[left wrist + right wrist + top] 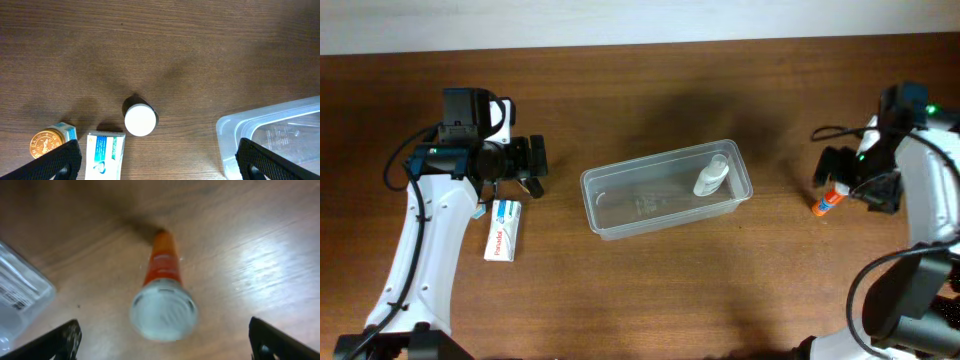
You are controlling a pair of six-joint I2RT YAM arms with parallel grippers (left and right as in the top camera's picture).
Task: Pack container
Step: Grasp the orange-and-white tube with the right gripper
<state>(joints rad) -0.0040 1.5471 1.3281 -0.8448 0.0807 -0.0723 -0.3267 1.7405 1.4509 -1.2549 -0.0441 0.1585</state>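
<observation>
The clear container sits mid-counter, its long axis slightly skewed with the right end farther back. One white bottle lies inside at the right end. The left pincer hangs left of the container, apart from it. A white-and-blue box lies flat near that pincer, on the front side. The right pincer hovers by an orange-and-white tube, well apart from the container.

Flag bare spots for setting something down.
Free: table between container and orange tube; strip in front of container; container's left half (bottle at its right end). Crowded: far left, where box, vial and tin cluster.
</observation>
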